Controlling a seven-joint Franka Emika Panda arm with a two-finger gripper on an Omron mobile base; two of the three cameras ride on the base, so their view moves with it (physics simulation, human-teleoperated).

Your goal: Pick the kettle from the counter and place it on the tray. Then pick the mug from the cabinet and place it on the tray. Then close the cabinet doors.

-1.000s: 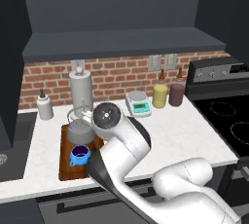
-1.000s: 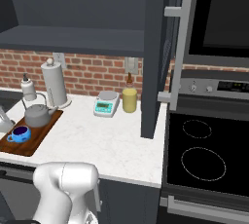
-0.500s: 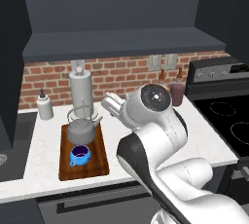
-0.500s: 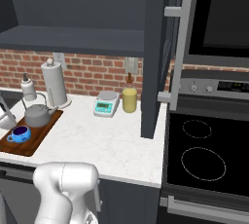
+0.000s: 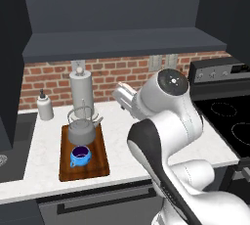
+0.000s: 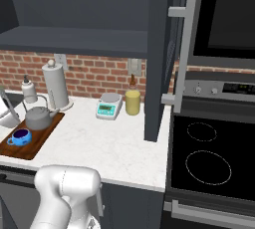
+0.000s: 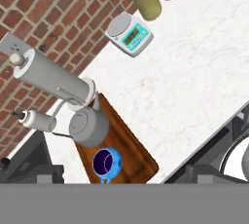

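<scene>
With kettle [image 5: 83,128] and mug [image 5: 79,156] on the tray [image 5: 97,164], the open cabinet door [image 6: 162,54] hangs right of my wide-apart, empty fingers.

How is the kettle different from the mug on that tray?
The kettle is grey metal; the mug is bright blue with a dark purple inside. The kettle is larger than the mug. The kettle has an arched wire handle over its top, the mug a small side handle. Both stand upright on the tray.

The squat grey metal kettle [image 5: 83,129] is looking dull; the flat brown wooden tray [image 5: 97,160] is showing grain; the white marbled stone counter [image 5: 127,146] is looking smooth.
</scene>
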